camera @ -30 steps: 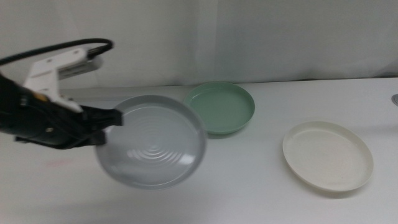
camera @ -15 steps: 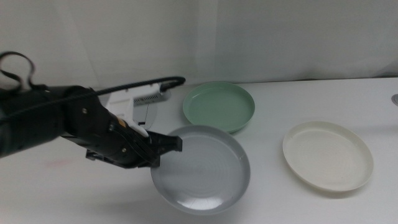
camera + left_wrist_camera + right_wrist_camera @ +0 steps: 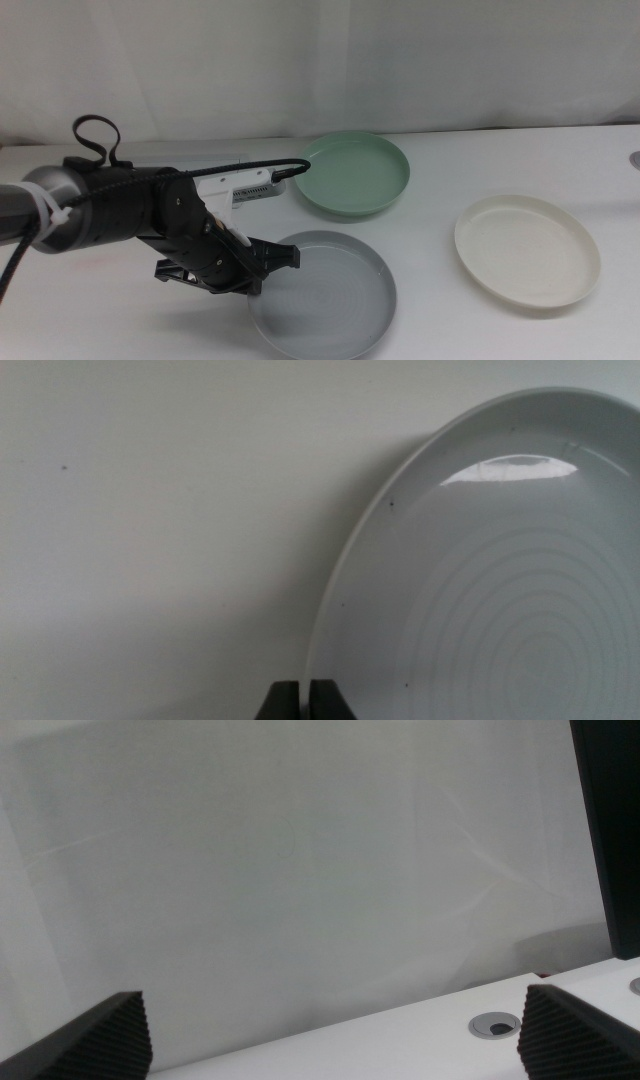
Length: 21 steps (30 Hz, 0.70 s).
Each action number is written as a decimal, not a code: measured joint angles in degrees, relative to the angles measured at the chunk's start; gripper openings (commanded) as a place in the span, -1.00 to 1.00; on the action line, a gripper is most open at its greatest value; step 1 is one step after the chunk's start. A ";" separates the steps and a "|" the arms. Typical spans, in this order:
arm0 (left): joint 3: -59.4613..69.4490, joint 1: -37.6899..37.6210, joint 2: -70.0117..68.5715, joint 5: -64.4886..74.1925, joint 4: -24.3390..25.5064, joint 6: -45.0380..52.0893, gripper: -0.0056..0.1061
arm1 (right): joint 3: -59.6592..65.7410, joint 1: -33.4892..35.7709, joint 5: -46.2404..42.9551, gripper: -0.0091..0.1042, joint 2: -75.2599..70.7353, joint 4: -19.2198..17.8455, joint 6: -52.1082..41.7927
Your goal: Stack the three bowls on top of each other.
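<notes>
Middle view has the left gripper (image 3: 283, 258) with its fingers clamped on the rim of the shallow grey plastic bowl (image 3: 325, 297), low over the surface (image 3: 120, 310). That thin edge pinch could slip, so I'd guess the bowl gets set down flat on the table, short of the mint green plastic bowl (image 3: 352, 172) beyond the fingers. Right gripper (image 3: 330, 1030) waits, fingers apart.

We're looking at a lab-style test bench: bare white table (image 3: 430, 330), plain white curtain (image 3: 400, 60) hung behind at 12 o'clock, cable grommet (image 3: 495, 1024) in the tabletop.

Plastic bowls on a matt white table, dark gripper.
Grey bowl (image 3: 322, 292), lower centre: glossy smooth plastic, ringed ridges inside, window glare in wrist view. Mint green bowl (image 3: 352, 172) and white bowl (image 3: 527, 249): smooth plastic, softer sheen. Table (image 3: 450, 320) matt white. Left gripper (image 3: 272, 259) matt black; backdrop looks like white cloth.
</notes>
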 measured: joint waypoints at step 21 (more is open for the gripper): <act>0.00 0.00 1.62 -1.68 -0.11 -0.01 0.31 | 0.00 0.00 0.00 0.98 0.00 0.00 0.14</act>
